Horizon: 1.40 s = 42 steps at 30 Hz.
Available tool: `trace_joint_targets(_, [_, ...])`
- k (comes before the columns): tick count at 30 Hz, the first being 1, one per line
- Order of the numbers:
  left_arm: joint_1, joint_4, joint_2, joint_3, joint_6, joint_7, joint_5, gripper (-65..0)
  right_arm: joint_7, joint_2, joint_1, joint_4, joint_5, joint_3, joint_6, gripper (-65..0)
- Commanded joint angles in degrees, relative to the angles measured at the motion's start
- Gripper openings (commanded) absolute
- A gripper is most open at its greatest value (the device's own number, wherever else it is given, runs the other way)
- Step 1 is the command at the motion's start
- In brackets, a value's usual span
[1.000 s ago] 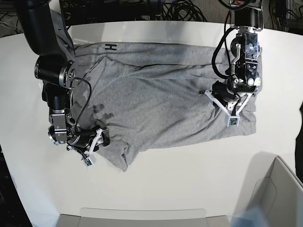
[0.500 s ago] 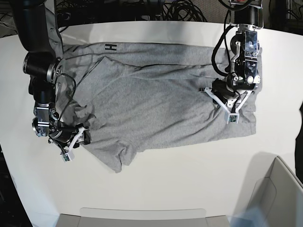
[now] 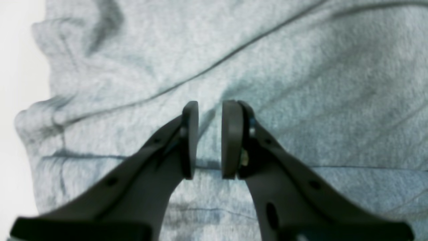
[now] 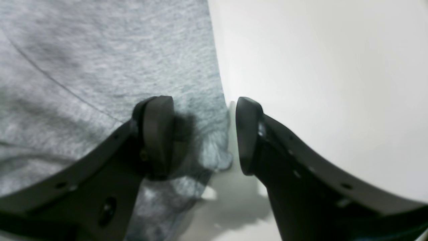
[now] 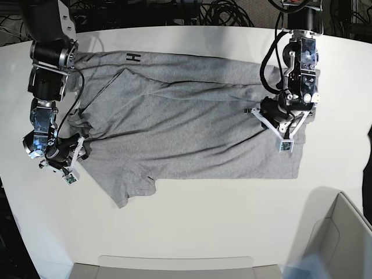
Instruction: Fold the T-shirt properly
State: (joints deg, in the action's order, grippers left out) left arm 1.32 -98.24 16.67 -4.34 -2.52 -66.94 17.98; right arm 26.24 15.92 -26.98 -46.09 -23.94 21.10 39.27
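Note:
The heather-grey T-shirt lies spread across the white table, with a black "H" showing at its far edge. My left gripper points down onto the shirt's right part. In the left wrist view the left gripper has its jaws a narrow gap apart, and flat creased T-shirt shows through the gap. My right gripper is at the shirt's left edge. The right gripper is partly open astride the T-shirt hem, one pad over cloth and the other over bare table.
A pale open box stands at the front right corner. A flat light tray lies along the front edge. Black cables run behind the table's far edge.
My right arm has moved left and away from the front, dragging the shirt's left side with it. The shirt now lies flatter and its right edge has slid left. The left gripper has hardly moved.

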Motion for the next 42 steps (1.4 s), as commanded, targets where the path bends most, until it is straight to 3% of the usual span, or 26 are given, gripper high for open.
trace_joint_targets(1, [1.01,-0.88,0.52,0.34,0.19,1.84,-0.09,-51.7,3.26,-1.11,-0.23,-3.19,-2.74,-0.05,0.07,-35.0])
trace_joint_targets(6, [0.92,-0.8,0.52,0.34,0.02,3.07,-0.09,-51.7,2.73,-6.91,-2.51,-10.66,-2.74,-0.49,0.07,-35.0])
trace_joint_targets(10, [0.83,-0.8,0.52,0.34,0.02,2.81,-0.09,-51.7,-2.63,-8.85,-9.02,-0.9,-1.86,0.04,-0.45,-35.0])
trace_joint_targets(12, [-0.05,-0.97,0.52,0.34,0.02,2.72,-0.09,-51.7,-7.03,-8.32,-12.36,5.95,1.31,0.83,-2.74,-35.0])
trace_joint_targets(16, [-0.58,-1.06,0.52,0.34,0.11,2.89,-0.09,-51.7,-12.22,-5.68,-18.25,18.0,4.38,1.36,-11.62,-35.0])
trace_joint_targets(22, [-1.1,-0.97,0.52,0.34,0.19,2.98,-0.09,-51.7,-17.58,-1.37,-21.94,30.48,9.22,1.45,-14.87,-35.0])
trace_joint_targets(26, [-1.19,-0.97,0.52,0.34,-0.07,3.07,-0.09,-51.7,-17.76,-0.14,-21.68,33.65,11.59,1.18,-14.87,-35.0])
trace_joint_targets(39, [-1.37,-1.06,0.7,0.34,-0.07,3.07,-0.09,-51.7,-17.58,-2.96,-20.36,37.25,9.04,1.09,-14.78,-35.1])
trace_joint_targets(42, [-1.37,-1.06,0.7,0.34,-0.07,3.07,-0.09,-51.7,-17.58,-2.96,-20.53,38.39,9.04,1.01,-14.78,-40.3])
